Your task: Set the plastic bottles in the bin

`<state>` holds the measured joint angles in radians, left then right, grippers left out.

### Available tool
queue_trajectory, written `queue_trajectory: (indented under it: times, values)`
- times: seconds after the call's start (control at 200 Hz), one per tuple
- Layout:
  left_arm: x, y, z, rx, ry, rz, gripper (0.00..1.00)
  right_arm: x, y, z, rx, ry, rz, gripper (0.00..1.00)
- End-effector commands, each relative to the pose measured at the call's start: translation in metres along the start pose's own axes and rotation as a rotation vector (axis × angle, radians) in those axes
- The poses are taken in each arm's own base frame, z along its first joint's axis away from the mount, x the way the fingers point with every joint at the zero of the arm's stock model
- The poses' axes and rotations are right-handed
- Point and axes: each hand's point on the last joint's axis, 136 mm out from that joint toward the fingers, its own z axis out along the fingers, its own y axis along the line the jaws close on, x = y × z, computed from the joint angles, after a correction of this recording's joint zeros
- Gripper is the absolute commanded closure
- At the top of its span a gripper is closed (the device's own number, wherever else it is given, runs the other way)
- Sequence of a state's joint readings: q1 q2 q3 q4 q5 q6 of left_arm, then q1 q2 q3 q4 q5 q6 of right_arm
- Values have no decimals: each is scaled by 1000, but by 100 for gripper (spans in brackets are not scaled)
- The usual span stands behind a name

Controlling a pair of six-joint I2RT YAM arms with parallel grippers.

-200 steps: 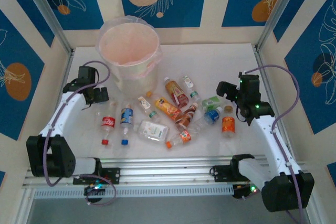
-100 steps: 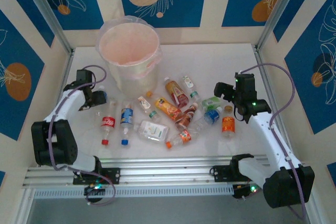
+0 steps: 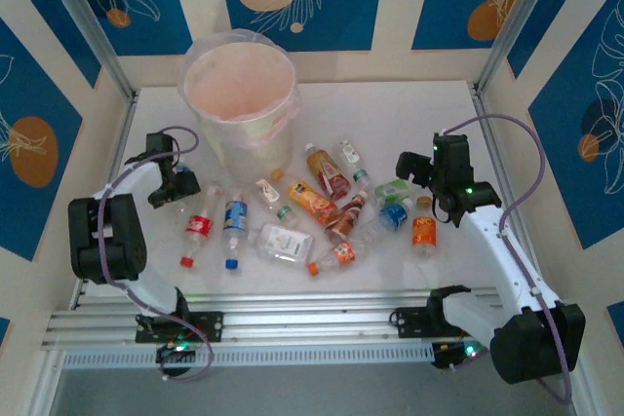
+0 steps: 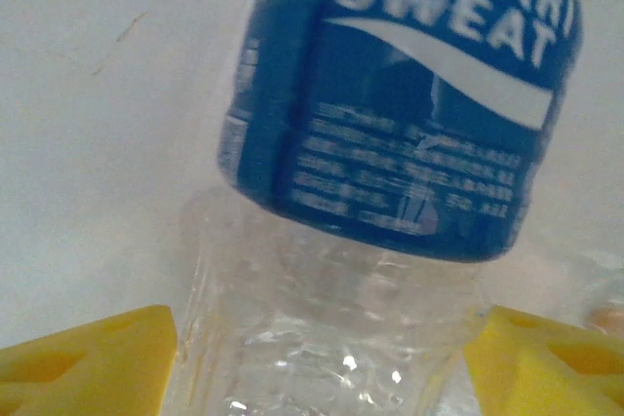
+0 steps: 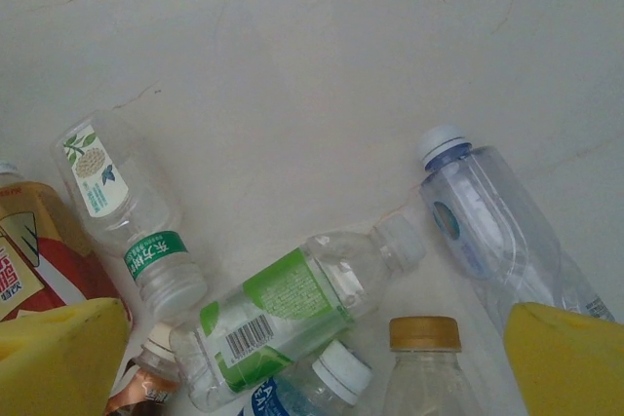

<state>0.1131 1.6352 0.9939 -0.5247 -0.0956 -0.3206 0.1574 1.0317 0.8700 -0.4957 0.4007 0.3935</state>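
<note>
The left gripper (image 4: pixel 322 353) straddles the clear body of the blue-labelled bottle (image 4: pixel 400 94), which lies on the worktop (image 4: pixel 88 143) near and left of the bin (image 3: pixel 249 143). I cannot tell if it is pressing yet. The thin plastic could buckle and squirt free. The right gripper (image 3: pixel 411 170) stands wide over the other bottles (image 3: pixel 322 207).

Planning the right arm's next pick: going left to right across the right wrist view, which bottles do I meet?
red-and-yellow labelled bottle → leaf-label bottle → green-label bottle → blue-label bottle with white cap → gold-capped bottle
</note>
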Motion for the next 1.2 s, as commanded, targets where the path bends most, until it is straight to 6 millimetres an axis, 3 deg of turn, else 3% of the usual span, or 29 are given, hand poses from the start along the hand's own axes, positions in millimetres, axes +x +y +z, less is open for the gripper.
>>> queue_trajectory:
  times: [0.0, 0.32, 0.46, 0.705, 0.875, 1.195]
  values:
    - [-10, 1, 6, 16, -5, -58, 24, -7, 0, -4, 17, -13, 2, 1]
    - [-27, 9, 20, -23, -6, -92, 26, -5, 3, -2, 19, -6, -9, 1]
    - [-35, 14, 23, -44, -12, -94, 33, -5, 3, -2, 22, -4, -15, 1]
    - [-48, 13, 9, -36, -52, -104, 43, -8, 7, -5, 17, -13, -19, 1]
    - [-64, 14, -35, -28, -142, -112, 46, -8, 8, -6, 22, -15, -29, 1]
    - [-99, 3, -170, 118, -453, -138, 48, -5, 10, -7, 21, -9, -30, 1]
